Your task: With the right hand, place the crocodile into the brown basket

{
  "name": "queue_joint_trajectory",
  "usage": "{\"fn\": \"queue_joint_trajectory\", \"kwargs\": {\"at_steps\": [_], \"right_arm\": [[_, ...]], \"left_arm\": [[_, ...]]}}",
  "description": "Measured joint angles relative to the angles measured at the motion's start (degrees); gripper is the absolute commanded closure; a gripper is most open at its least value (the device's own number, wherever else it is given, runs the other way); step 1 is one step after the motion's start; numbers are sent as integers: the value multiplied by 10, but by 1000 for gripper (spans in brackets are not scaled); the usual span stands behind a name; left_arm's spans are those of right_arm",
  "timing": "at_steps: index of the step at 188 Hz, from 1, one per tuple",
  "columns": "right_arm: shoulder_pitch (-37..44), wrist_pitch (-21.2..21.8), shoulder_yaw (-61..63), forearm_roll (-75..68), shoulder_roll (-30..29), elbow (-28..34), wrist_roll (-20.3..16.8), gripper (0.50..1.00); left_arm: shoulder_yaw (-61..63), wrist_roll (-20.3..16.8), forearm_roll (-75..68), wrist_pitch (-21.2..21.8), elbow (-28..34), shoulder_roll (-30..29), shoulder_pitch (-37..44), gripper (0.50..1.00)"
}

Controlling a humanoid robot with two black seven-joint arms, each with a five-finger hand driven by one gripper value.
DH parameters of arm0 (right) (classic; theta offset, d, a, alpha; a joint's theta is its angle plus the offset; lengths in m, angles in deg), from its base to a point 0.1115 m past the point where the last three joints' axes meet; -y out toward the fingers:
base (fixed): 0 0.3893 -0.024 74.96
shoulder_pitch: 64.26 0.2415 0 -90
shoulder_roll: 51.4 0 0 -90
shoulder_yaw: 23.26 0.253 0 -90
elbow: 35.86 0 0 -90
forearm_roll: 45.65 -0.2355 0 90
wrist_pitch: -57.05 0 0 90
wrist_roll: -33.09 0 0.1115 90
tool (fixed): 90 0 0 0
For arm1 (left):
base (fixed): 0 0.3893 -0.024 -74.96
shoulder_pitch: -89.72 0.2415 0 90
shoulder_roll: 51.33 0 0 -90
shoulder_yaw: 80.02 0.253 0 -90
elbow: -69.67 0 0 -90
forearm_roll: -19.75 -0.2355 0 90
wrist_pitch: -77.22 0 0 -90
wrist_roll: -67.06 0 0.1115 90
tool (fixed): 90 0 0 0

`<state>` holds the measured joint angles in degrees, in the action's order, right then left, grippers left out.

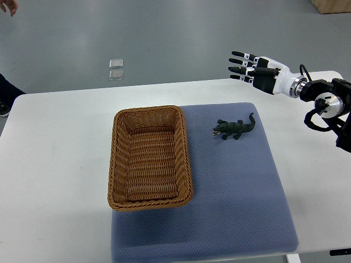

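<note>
A white table is seen standing on a smooth grey floor, evenly lit. Two small square plates are spotted on that floor, and a brown box is glimpsed top right.

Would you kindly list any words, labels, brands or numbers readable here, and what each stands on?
None can be read.
The brown basket, crocodile, blue mat, white table and right hand show no print.
The two square plates on the floor are too small to tell.
</note>
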<state>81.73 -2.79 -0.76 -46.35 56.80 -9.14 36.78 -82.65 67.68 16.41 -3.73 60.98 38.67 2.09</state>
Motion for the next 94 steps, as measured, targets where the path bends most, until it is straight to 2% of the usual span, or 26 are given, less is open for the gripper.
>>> {"fn": "queue_joint_trajectory", "kwargs": {"at_steps": [94], "right_arm": [[0,6,-5,11,-1,1,1,572]], "left_arm": [[1,0,0,-1,3,0,0,500]]}}
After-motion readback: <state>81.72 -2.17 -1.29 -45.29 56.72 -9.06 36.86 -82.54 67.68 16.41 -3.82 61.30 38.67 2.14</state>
